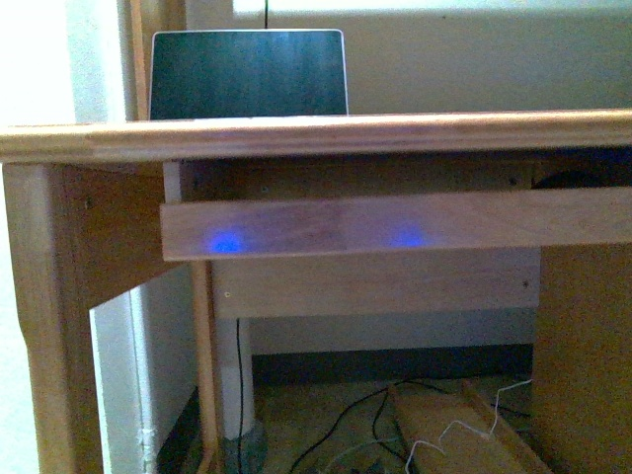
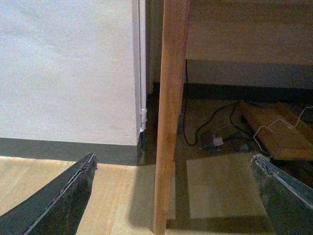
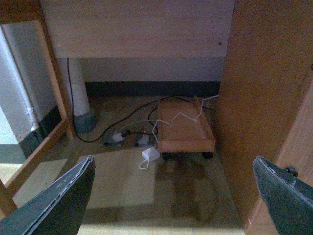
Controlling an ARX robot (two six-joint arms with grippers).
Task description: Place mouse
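Observation:
A dark rounded shape [image 1: 576, 178] shows in the gap between the desk top and the pull-out shelf at the right; I cannot tell if it is the mouse. No mouse shows in either wrist view. Neither arm shows in the front view. My left gripper [image 2: 173, 196] is open and empty, low over the wooden floor, with the desk's left leg [image 2: 168, 122] between its fingers [image 2: 63, 196]. My right gripper [image 3: 173, 196] is open and empty, pointing under the desk over the floor.
A wooden desk [image 1: 316, 133] fills the front view, with an open laptop [image 1: 247, 74] on top and a pull-out shelf [image 1: 395, 222] below. Under it lie black cables [image 3: 105, 129], a white adapter [image 3: 150, 154] and a wooden wheeled stand [image 3: 185, 129]. The desk's side panel [image 3: 264, 98] stands at the right.

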